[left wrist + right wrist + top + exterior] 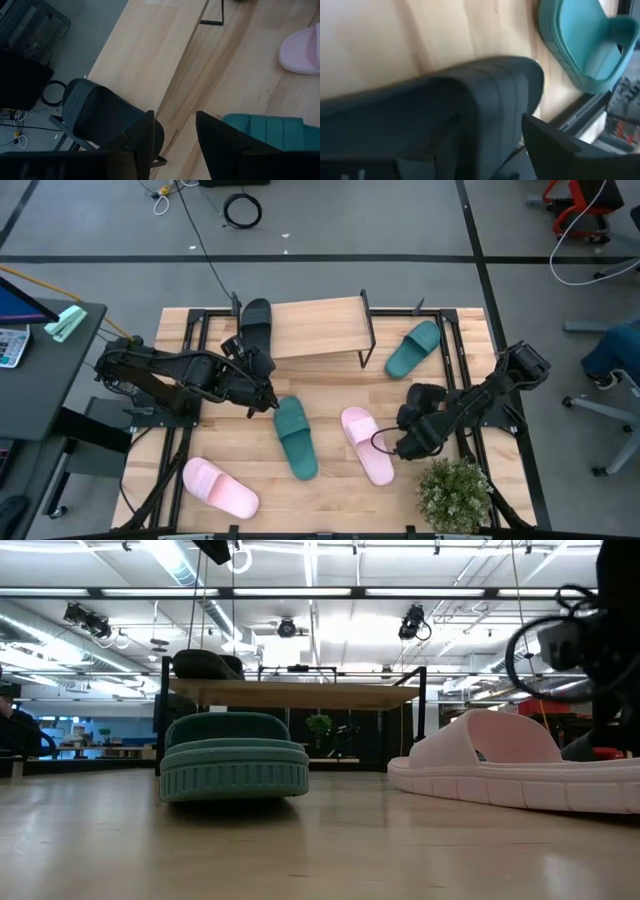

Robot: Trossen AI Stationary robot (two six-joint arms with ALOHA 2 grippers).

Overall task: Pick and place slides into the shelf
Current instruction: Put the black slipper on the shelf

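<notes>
Low wooden-topped wire shelf (pixel 318 328) carries one black rubber slide (pixel 256 322) at its left end. Left gripper (pixel 262 388) open, empty, beside it; right gripper (pixel 412 432), still open, reaches for a second black slide (pixel 435 105).

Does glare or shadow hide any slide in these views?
Low view: ceiling lights glare behind the shelf, leaving the black slide on it a dark silhouette. High view: even light, soft shadows, nothing hidden. Right wrist view: a second black slide looms dark across most of the frame.
</notes>
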